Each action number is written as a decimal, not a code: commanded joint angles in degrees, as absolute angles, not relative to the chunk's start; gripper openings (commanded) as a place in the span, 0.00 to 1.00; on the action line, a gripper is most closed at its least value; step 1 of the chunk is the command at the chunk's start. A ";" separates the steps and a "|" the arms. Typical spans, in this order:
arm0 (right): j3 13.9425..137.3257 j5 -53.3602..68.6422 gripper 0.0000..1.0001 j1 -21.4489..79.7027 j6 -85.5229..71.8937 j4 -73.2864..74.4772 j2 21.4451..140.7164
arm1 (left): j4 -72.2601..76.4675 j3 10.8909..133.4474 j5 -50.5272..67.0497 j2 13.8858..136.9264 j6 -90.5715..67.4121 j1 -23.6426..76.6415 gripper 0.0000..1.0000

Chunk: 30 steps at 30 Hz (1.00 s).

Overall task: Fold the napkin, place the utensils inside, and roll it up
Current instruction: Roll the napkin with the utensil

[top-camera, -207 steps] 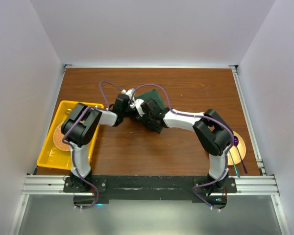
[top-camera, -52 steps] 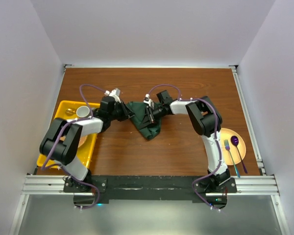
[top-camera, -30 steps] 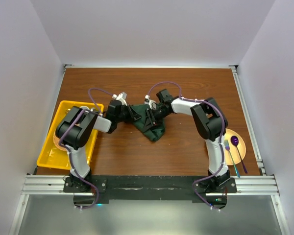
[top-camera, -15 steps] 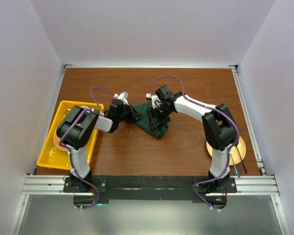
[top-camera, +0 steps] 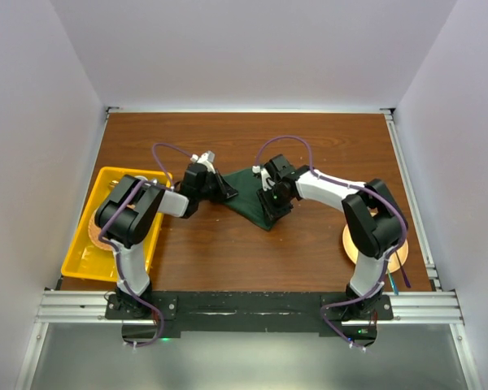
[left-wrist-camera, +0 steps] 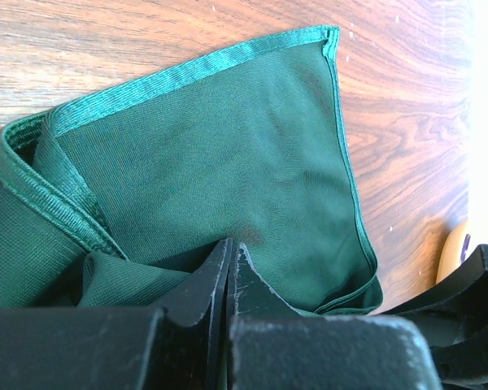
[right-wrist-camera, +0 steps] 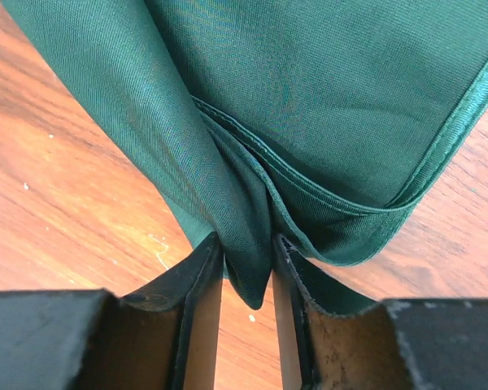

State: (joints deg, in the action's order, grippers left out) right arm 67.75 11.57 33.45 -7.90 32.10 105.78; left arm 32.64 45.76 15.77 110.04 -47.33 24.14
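Top external: a green napkin (top-camera: pixel 248 201) lies folded on the brown desk (top-camera: pixel 309 146), about mid-desk, with both arms reaching in to it from either side.
Left claw (top-camera: pixel 225 193): at the napkin's left corner, low over the desk.
Right claw (top-camera: pixel 270 201): at the napkin's right side, near its near corner.
Left wrist: the left claw (left-wrist-camera: pixel 232 248) is closed tight, finger against finger, tips touching the napkin (left-wrist-camera: pixel 228 146) where its hemmed edge doubles back. Whether any cloth is caught between them I cannot tell.
Right wrist: the right claw (right-wrist-camera: pixel 246 244) is narrow and pinches a hanging fold of the napkin (right-wrist-camera: pixel 325 97) between its two fingers. The fold is lifted just off the wood.
Napkin shape: one flat layer with a hemmed border on top, bunched folds under it on the left.
Utensils (top-camera: pixel 393 281): thin handles beside an orange plate (top-camera: pixel 350 244) at the desk's right near corner, well apart from the napkin and mostly hidden by the right arm.
Tray (top-camera: pixel 73 260): yellow, at the left edge, behind the left arm.
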 commanded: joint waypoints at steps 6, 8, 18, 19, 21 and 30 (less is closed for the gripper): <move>72.41 0.09 0.66 38.22 -3.62 34.28 97.56 | 22.68 46.49 12.92 112.85 -43.77 24.08 0.00; 74.00 -1.14 0.72 41.21 -0.36 32.88 97.56 | 22.50 46.67 13.01 113.03 -43.94 24.17 0.00; 74.18 -10.54 0.72 48.16 3.16 18.20 102.21 | 21.88 47.20 14.94 113.64 -44.82 24.08 0.00; 73.40 -10.98 0.72 48.69 3.51 15.93 102.48 | 21.71 47.37 15.03 113.64 -44.82 24.08 0.00; 72.43 -11.51 0.71 49.30 3.87 13.98 102.92 | 21.53 47.46 15.21 113.73 -44.91 24.08 0.00; 69.88 -10.81 0.66 49.83 5.01 9.67 108.28 | 21.36 47.55 15.64 113.47 -45.09 23.99 0.00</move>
